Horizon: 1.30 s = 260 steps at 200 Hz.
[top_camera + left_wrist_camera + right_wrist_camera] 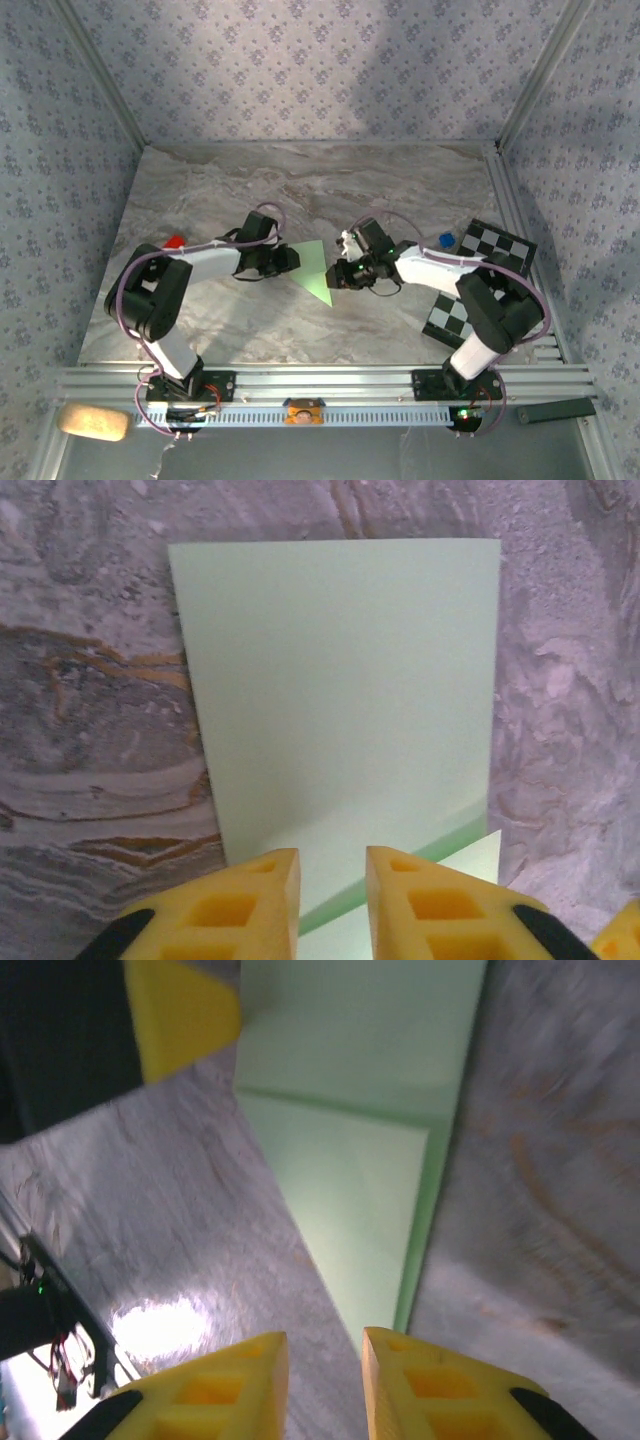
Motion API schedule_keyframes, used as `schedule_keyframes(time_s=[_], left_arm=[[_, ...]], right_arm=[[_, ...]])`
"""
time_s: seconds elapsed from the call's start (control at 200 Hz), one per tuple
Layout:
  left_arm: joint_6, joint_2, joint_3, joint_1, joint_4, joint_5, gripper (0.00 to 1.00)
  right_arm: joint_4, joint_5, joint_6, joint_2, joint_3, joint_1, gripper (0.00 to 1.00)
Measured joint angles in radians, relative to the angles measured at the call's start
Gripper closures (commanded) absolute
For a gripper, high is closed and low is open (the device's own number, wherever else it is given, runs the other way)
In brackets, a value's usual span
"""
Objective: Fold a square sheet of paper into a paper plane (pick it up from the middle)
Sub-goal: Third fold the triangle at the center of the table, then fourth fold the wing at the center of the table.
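The light green sheet of paper (314,268) lies flat on the marble table between my two grippers, folded into a wedge whose sharp tip points toward the near edge. In the left wrist view the paper (340,680) shows a folded flap edge close to my fingers. My left gripper (290,258) (332,885) hovers at the paper's left side, jaws slightly apart with nothing between them. My right gripper (336,272) (325,1370) stands open beside the paper's tip (350,1190), its right finger (420,1380) over the edge. A left finger (180,1010) shows at the top of the right wrist view.
A black-and-white checkered board (500,245) lies at the right, partly under my right arm. A small blue piece (446,241) sits beside it, and a red piece (173,242) lies at the far left. An aluminium rail (320,380) runs along the near edge.
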Motion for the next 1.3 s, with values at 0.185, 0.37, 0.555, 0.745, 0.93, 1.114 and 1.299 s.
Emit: schedule_keyframes(time_s=[0.185,0.37,0.555,0.745,0.93,1.114,1.299], left_arm=[[-0.029,-0.055,0.0,-0.005,-0.005,-0.036,0.61],[-0.036,-0.082,0.0,-0.005,-0.024,-0.067,0.56],[-0.043,-0.082,0.0,-0.005,-0.034,-0.074,0.55],[-0.053,-0.082,0.0,0.002,-0.034,-0.074,0.55],[-0.062,-0.084,-0.003,0.012,-0.033,-0.074,0.55],[-0.076,-0.087,-0.008,0.028,-0.026,-0.074,0.55],[-0.1,-0.124,-0.048,0.044,-0.019,-0.077,0.55]], right_arm=[[0.0,0.003,-0.013,0.074,0.043,-0.035,0.69],[0.014,-0.05,-0.012,0.151,0.069,-0.035,0.7],[0.015,-0.074,-0.017,0.196,0.116,-0.035,0.71],[0.014,-0.08,-0.021,0.207,0.137,-0.035,0.72],[0.01,-0.076,-0.021,0.208,0.138,-0.035,0.72],[0.01,-0.072,-0.021,0.21,0.138,-0.042,0.72],[0.01,-0.072,-0.021,0.231,0.14,-0.042,0.73]])
